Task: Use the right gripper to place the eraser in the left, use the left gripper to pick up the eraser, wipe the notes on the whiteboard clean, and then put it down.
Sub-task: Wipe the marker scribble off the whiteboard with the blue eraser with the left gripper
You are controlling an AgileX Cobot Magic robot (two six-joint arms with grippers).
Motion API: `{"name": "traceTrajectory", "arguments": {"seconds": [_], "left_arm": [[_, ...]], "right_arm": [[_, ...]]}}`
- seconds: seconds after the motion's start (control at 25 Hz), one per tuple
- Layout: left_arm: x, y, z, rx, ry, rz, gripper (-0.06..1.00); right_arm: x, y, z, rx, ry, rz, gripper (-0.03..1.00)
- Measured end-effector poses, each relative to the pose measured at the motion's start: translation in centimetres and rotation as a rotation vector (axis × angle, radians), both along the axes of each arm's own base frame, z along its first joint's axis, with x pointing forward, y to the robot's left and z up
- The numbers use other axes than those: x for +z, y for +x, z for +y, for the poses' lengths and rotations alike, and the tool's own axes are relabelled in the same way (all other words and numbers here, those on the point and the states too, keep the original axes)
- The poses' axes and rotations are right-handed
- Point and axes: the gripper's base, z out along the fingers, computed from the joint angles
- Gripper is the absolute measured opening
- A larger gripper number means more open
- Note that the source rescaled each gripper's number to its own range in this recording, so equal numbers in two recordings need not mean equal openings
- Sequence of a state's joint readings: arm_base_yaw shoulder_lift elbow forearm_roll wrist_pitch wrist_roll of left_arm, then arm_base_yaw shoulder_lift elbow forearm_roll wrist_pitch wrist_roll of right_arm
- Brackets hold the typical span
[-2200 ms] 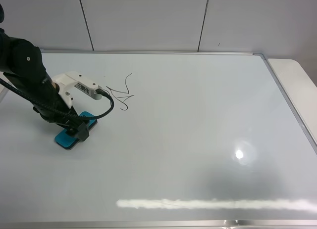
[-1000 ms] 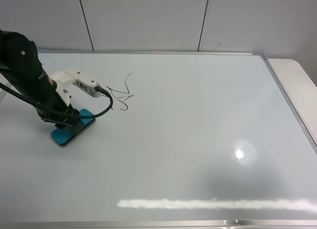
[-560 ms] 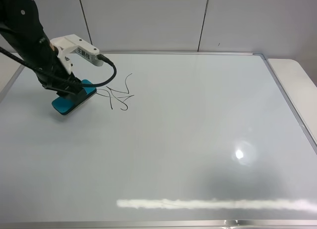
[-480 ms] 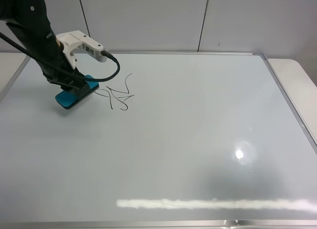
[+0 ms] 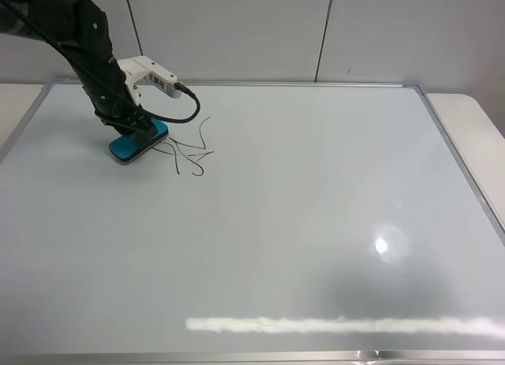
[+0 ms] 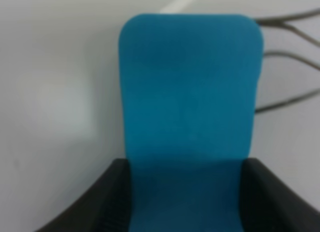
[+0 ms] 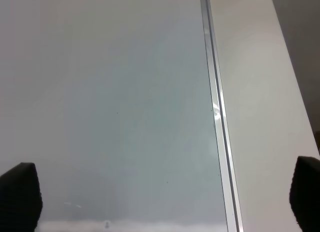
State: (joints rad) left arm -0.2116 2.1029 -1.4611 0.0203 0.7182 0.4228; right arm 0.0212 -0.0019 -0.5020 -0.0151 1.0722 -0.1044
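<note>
With the left gripper (image 6: 186,184) clamped on the eraser (image 5: 136,142) near the counter's far left corner, wiping seems about to begin; next it should sweep across the notes (image 5: 192,150) just beside it

This is looking like a robotics lab or test bench rather than a home: a large whiteboard (image 5: 316,223) is lying flat and filling most of the frame, with a black, cabled robot arm (image 5: 87,42) hanging over its upper left. Plain grey wall panels (image 5: 237,34) are running across the top, and a bare white tabletop (image 5: 473,121) is showing at the right edge.
</note>
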Motion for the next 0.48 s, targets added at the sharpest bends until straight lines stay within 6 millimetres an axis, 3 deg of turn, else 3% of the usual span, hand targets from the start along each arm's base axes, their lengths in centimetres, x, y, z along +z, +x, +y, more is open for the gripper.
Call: {"name": "traceTrajectory", "arguments": {"seconds": [0.2, 0.48], "left_arm": [[-0.8, 0.7, 0.7, 0.006, -0.052, 0.019, 0.01], [-1.3, 0.7, -0.2, 0.011, -0.102, 0.036, 0.01]], "right_arm": [[0.0, 0.0, 0.0, 0.000, 0.000, 0.000, 1.00], [0.0, 0.0, 0.0, 0.000, 0.000, 0.000, 1.00]]}}
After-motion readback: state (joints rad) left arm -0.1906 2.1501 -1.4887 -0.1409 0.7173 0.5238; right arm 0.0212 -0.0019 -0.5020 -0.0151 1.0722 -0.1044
